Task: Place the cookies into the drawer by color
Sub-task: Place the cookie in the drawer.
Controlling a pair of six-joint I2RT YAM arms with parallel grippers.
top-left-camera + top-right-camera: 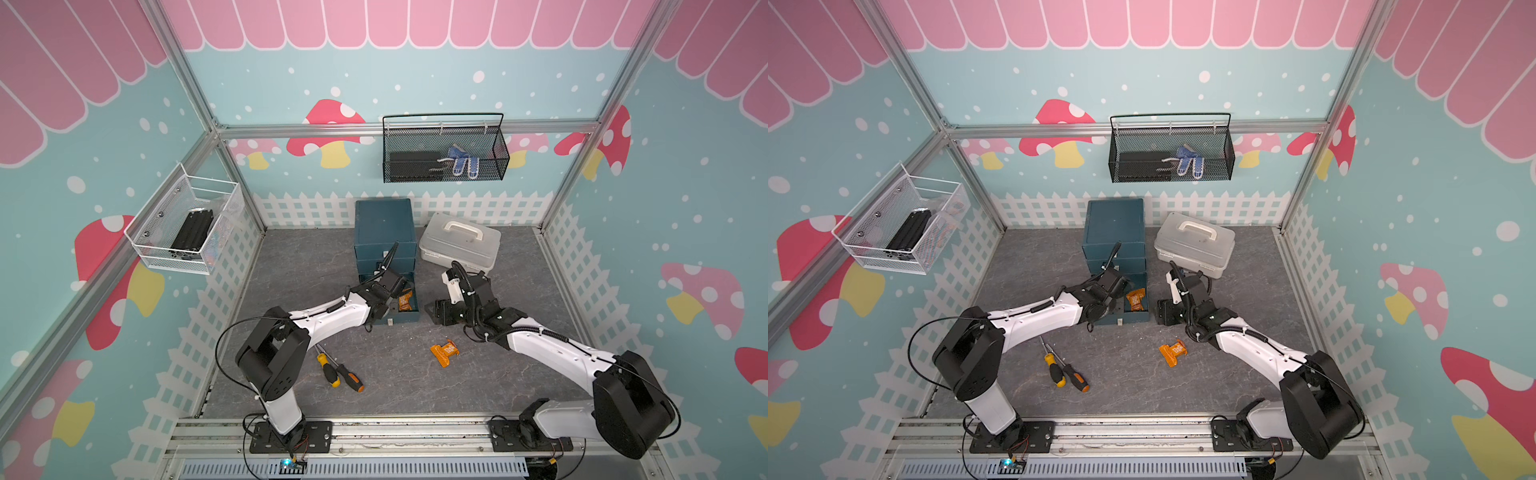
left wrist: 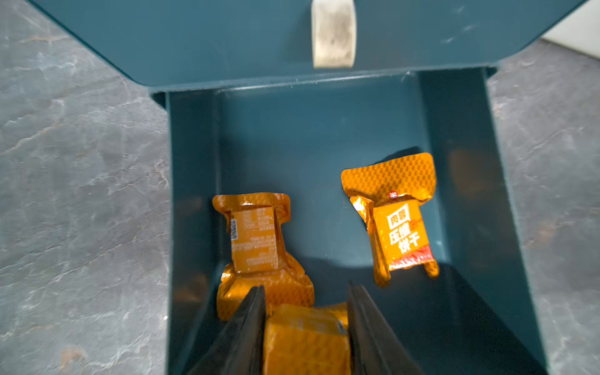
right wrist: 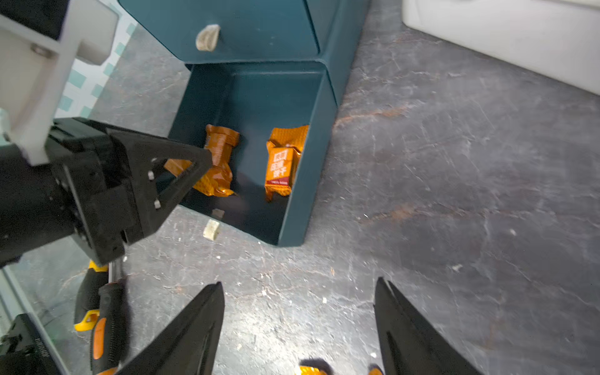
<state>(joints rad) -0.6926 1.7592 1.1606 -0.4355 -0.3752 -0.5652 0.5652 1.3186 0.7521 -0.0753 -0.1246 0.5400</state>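
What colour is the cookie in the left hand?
Orange; the cookie shows best in the left wrist view.

I work in a lab test booth: aluminium frame (image 1: 291, 129), printed mushroom backdrop (image 1: 332, 120), wire baskets (image 1: 490, 166) on the walls, my arms (image 1: 332, 316) bolted to a front rail (image 1: 415, 436).

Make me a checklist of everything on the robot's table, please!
Surface: grey table, pale specks.
Job's things: blue cabinet, bottom drawer open, two orange cookies inside; loose cookie on the table.
Clutter: two screwdrivers, grey case.
Claws: left claw shut on third cookie over the drawer; right claw open, empty.
Cables: black cables loop off both arms.
Surroundings: black basket, white basket on walls.
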